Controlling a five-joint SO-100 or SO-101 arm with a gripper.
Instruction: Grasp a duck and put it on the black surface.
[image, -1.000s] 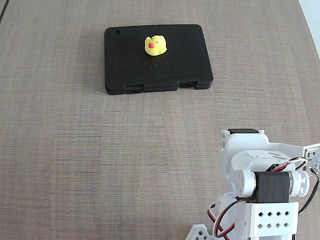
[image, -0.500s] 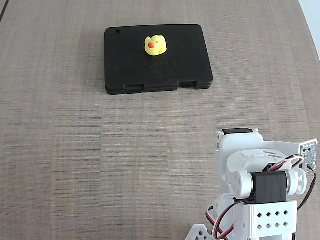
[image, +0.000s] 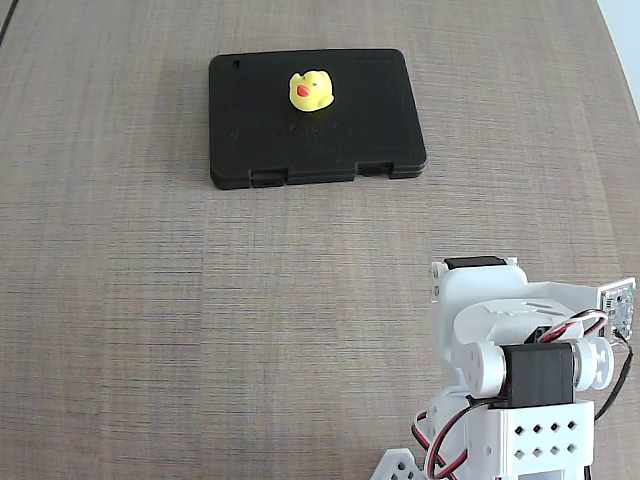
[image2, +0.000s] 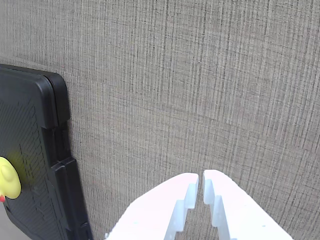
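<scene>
The small yellow duck with a red-orange beak sits on the black slab, in its upper middle part. In the wrist view the duck shows at the left edge, on the slab. My white gripper enters the wrist view from the bottom. Its fingers are nearly together with a thin gap, holding nothing, over bare table to the right of the slab. In the fixed view only the arm's folded body shows at the bottom right, far from the slab; the fingers are hidden there.
The table is a grey-brown woven-look surface. The arm's base, motors and wires fill the bottom right corner of the fixed view. A pale strip shows at the top right corner.
</scene>
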